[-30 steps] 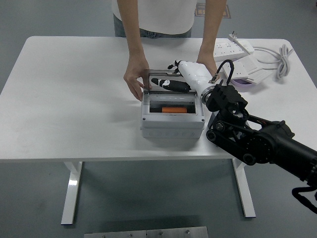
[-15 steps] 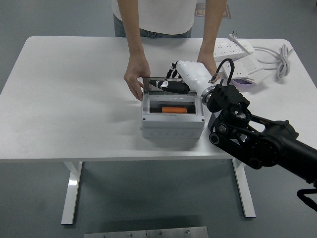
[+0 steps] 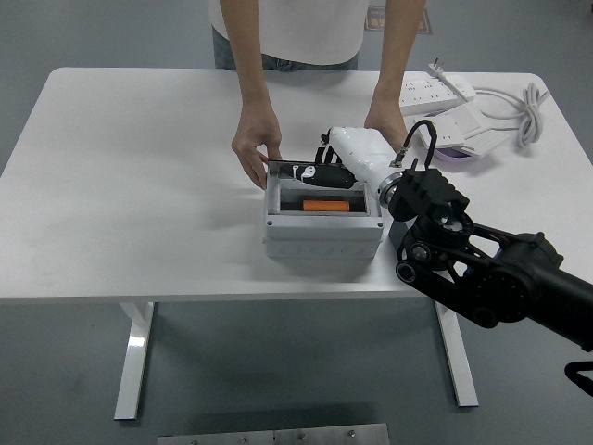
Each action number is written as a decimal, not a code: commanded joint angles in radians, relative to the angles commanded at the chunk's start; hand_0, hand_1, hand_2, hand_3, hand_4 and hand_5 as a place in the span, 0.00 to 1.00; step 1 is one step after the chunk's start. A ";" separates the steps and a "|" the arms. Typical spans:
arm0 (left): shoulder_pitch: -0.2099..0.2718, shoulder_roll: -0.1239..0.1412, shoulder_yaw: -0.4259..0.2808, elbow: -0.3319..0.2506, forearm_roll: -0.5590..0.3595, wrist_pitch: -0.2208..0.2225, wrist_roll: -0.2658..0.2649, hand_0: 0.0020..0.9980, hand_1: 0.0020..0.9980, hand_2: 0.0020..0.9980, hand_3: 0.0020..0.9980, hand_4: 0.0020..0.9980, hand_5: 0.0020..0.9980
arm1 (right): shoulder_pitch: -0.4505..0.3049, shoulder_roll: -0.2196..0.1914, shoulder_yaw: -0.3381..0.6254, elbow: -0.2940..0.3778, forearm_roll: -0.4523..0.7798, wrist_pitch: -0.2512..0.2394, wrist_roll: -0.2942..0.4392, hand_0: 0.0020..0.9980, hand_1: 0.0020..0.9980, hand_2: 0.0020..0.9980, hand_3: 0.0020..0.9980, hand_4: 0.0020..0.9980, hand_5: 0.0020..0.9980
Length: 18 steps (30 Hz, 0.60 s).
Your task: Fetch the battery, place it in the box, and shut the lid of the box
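- While seen from the head view: right hand (image 3: 315, 173) reaching over the grey box (image 3: 322, 225), dark fingers (image 3: 298, 171) stretched flat on the half-lowered lid (image 3: 289, 163), grasping nothing.
- Orange battery (image 3: 323, 205) lying inside the box.
- Person's hands: one (image 3: 255, 145) at the box's far left corner, another (image 3: 383, 119) behind the white forearm.
- White table (image 3: 130, 176) underneath.

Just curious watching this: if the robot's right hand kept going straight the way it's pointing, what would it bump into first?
Probably the person's hand steadying the box at its left rear; the right hand points left along the lid. Depth is unclear.
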 joint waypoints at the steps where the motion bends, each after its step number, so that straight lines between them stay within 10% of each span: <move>1: 0.000 0.000 0.001 0.000 -0.001 0.000 0.000 0.59 0.69 0.60 0.59 0.55 0.00 | 0.000 0.000 -0.001 0.002 -0.001 0.002 -0.002 0.59 0.50 0.51 0.42 0.98 1.00; 18: 0.003 0.001 0.013 0.005 -0.016 0.005 -0.008 0.59 0.69 0.60 0.59 0.56 0.00 | -0.011 -0.002 -0.017 0.019 0.001 0.040 -0.029 0.58 0.51 0.52 0.44 0.97 1.00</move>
